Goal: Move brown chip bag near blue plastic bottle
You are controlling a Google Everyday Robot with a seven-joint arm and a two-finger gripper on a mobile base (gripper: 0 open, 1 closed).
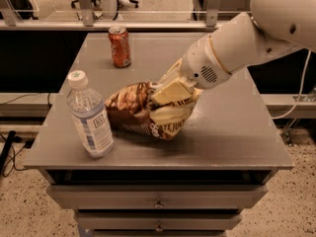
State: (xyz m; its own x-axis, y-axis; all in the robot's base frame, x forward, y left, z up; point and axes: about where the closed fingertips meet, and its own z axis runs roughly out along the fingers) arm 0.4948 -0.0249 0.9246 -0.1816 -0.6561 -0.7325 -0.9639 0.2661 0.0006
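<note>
The brown chip bag (143,111) is crinkly dark brown with a tan-yellow end and lies on its side on the grey table (232,132). Its left end lies close to the blue plastic bottle (90,116), which stands upright near the table's front left with a white cap and a white-blue label. My gripper (167,94) comes in from the upper right on a white arm and is opening at the bag's right, tan end.
An orange-red soda can (120,46) stands upright at the back left of the table. The table has drawers below its front edge. Cables lie on the speckled floor at the left and right.
</note>
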